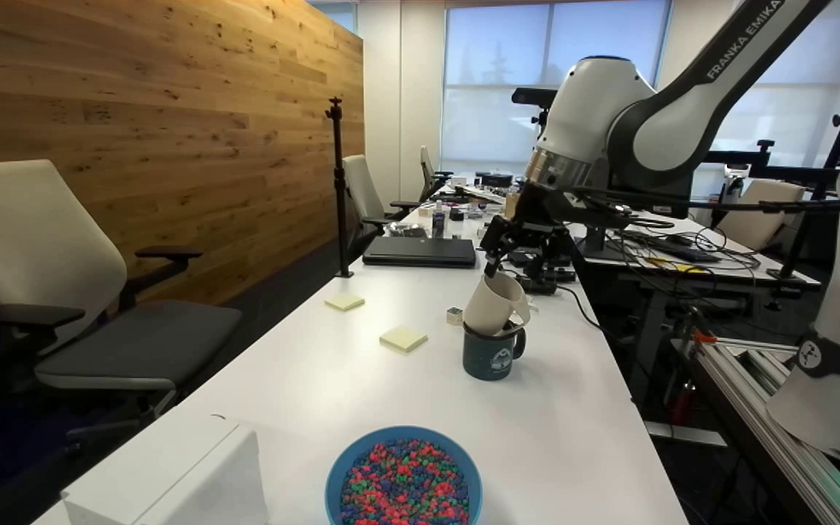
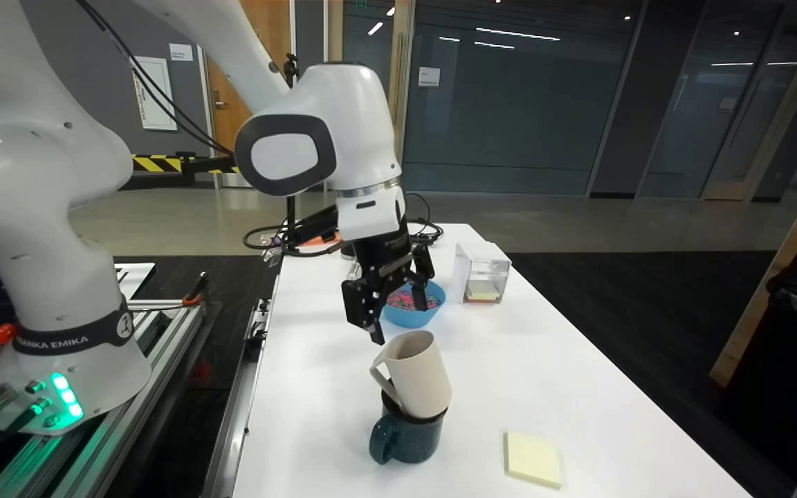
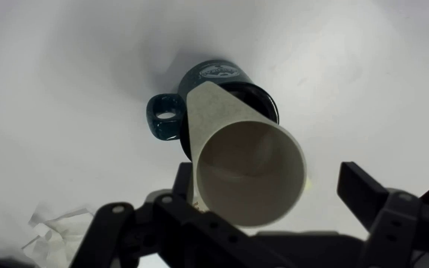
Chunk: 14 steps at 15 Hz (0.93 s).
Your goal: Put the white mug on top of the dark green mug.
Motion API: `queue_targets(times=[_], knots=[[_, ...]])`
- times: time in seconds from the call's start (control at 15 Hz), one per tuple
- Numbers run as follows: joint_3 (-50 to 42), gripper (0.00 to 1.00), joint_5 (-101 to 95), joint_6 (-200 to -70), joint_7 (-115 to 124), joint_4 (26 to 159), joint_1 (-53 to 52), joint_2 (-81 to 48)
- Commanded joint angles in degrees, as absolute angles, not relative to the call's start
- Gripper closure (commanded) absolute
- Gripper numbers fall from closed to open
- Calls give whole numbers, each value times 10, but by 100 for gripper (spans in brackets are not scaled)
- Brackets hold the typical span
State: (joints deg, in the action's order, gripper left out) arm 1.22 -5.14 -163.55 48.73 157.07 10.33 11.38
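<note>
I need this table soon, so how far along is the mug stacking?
Done: the white mug sits tilted on top of the green mug. In hand: nothing is held; the gripper is open, close to the white mug. Left: probably just backing the gripper away from there, and perhaps straightening the visible lean.

In an exterior view are noted a blue bowl (image 1: 404, 433) of coloured bits (image 1: 404, 483) at bottom centre, a white box (image 1: 161, 470) at lower left, two yellow note pads (image 1: 403, 338) near centre and an office chair (image 1: 37, 240) at far left.
</note>
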Motion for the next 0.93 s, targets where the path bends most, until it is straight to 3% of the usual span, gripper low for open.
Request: queue_targets(times=[0.0,0.87], knots=[[18,0,-52,-1621,437,1576,98,138],[26,0,-28,-1581,359,1576,83,158]])
